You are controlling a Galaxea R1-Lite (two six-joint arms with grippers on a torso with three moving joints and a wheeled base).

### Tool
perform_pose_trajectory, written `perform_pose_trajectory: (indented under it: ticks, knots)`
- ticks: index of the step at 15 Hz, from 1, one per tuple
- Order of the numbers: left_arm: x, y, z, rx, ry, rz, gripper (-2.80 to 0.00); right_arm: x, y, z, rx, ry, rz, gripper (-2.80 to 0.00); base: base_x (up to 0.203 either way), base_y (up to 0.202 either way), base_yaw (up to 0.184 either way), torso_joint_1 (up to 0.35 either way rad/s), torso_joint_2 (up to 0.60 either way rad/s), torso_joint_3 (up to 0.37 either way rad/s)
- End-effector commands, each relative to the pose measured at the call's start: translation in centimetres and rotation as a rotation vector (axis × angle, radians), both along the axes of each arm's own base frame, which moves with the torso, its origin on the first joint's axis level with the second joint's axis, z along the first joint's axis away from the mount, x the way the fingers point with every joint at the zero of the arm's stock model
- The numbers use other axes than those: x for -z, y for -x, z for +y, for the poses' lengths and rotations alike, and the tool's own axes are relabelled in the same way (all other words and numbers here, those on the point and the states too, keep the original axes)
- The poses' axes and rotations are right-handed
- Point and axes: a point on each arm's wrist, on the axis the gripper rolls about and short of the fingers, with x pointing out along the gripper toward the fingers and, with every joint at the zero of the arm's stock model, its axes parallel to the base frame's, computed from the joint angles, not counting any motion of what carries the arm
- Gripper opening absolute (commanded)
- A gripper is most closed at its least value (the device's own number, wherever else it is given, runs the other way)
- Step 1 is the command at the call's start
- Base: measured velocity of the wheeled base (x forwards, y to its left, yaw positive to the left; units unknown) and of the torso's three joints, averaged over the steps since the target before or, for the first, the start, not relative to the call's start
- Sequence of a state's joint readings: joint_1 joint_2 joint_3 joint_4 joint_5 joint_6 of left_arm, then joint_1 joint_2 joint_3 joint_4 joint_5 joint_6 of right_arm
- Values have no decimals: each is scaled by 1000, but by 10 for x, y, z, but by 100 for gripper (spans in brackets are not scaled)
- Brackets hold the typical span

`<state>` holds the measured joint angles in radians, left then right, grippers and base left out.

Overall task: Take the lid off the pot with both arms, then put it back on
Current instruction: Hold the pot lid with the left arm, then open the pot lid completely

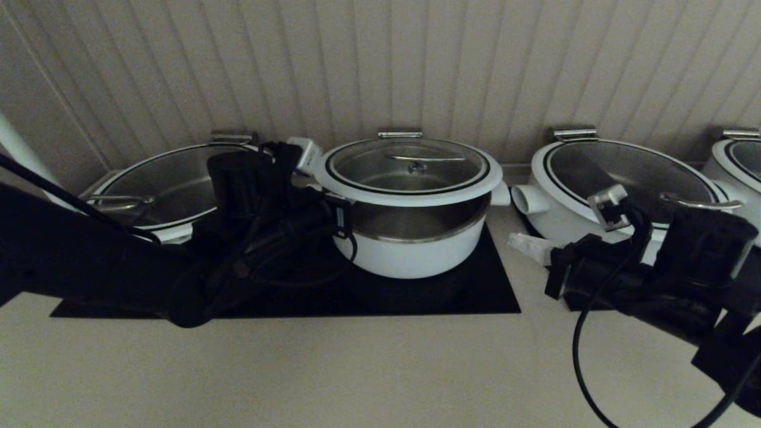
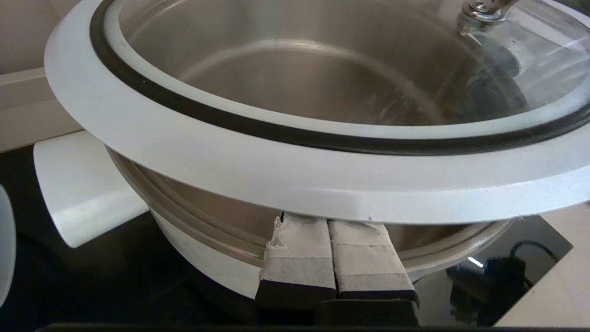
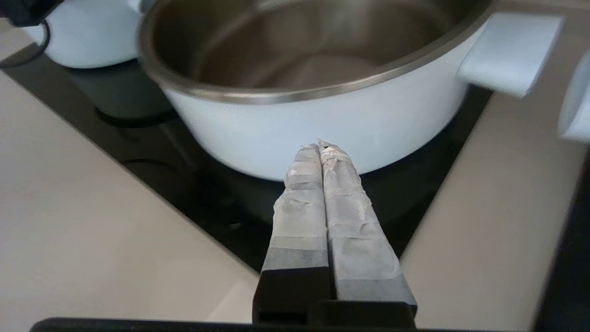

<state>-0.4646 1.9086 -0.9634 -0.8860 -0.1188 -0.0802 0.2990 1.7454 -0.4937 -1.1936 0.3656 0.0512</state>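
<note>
Contact sits under the lid's rim: our left hand (image 2: 333,221), its white-wrapped fingers pressed together with nothing between them, is tucked beneath the white rim of the lid (image 2: 295,170) and props it from below rather than pinching it. In the head view the lid (image 1: 408,169) hangs above the pot (image 1: 416,241) with a clear gap showing the steel inner wall; it looks tilted, its front edge raised. We judge the lift phase is in hand, with the put-back not yet done.

Our right hand (image 3: 324,150) has its fingers together too, empty, pointing at the pot's outer wall (image 3: 313,129) and apart from it. From the head view the right hand (image 1: 526,246) is low, just beside the pot's right side and below the lid's rim, not touching the lid as far as we can tell. So only one side appears supported; we judge a further tilt or slide off the left fingers is the risk.

Materials: the lid is a glass dome, with a broad smooth white rim, a thin black ring inside it and a curved steel handle (image 1: 423,159) at the centre. The pot is glossy white outside, brushed steel inside, with a short white stub handle (image 3: 509,53) on each side. It stands on a flat black mat (image 1: 475,291) on the pale bench (image 1: 357,368). Wider, shallower lidded pots (image 1: 618,178) flank it along the ribbed wall.
</note>
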Motion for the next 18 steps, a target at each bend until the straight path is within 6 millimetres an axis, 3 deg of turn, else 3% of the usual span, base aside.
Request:
perform_pose_trajectory:
  ticks: [1,18]
  knots:
    - [3,-5,-2,1,2,2,-280,-2,-13,-2,9,-3,-24,-280,0,0,0,0,0,0]
    - [-1,-14,-7,1,13,-22,-280,-27,-64,13,3,-53,-213,-280,0,0,0,0,0,0]
